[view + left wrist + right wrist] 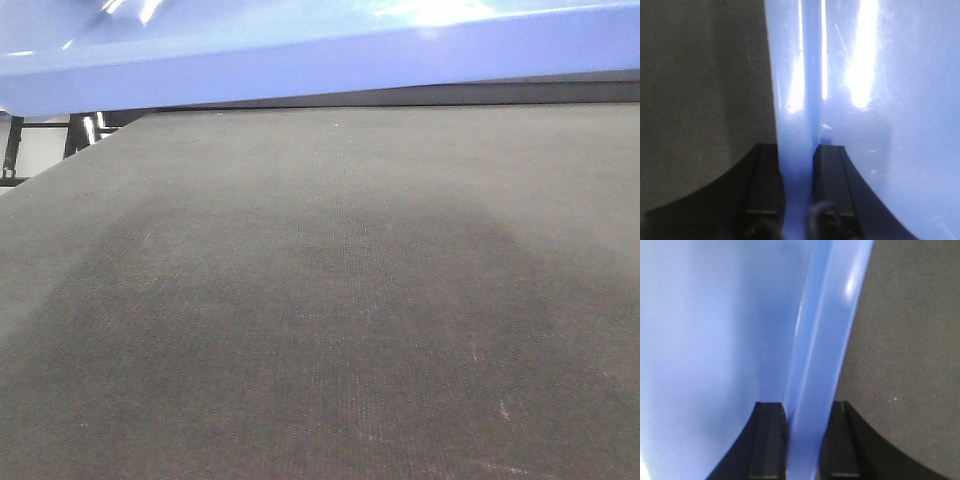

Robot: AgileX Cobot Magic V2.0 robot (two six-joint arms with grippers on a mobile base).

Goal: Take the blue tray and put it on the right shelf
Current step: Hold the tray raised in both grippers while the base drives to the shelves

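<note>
The blue tray (320,50) fills the top of the front view, glossy and light blue, hanging above a dark grey fabric surface (320,300). In the left wrist view my left gripper (799,152) is shut on the tray's (900,100) left rim, one black finger (765,185) outside the rim and the other inside. My right gripper (807,410) is shut on the tray's (705,330) right rim in the same way, with a finger (842,440) on the outer side. The right shelf is out of view.
The grey fabric surface spreads under the tray across most of the front view and shows beside the rims in both wrist views. Black frame bars (75,135) stand at the far left past its edge.
</note>
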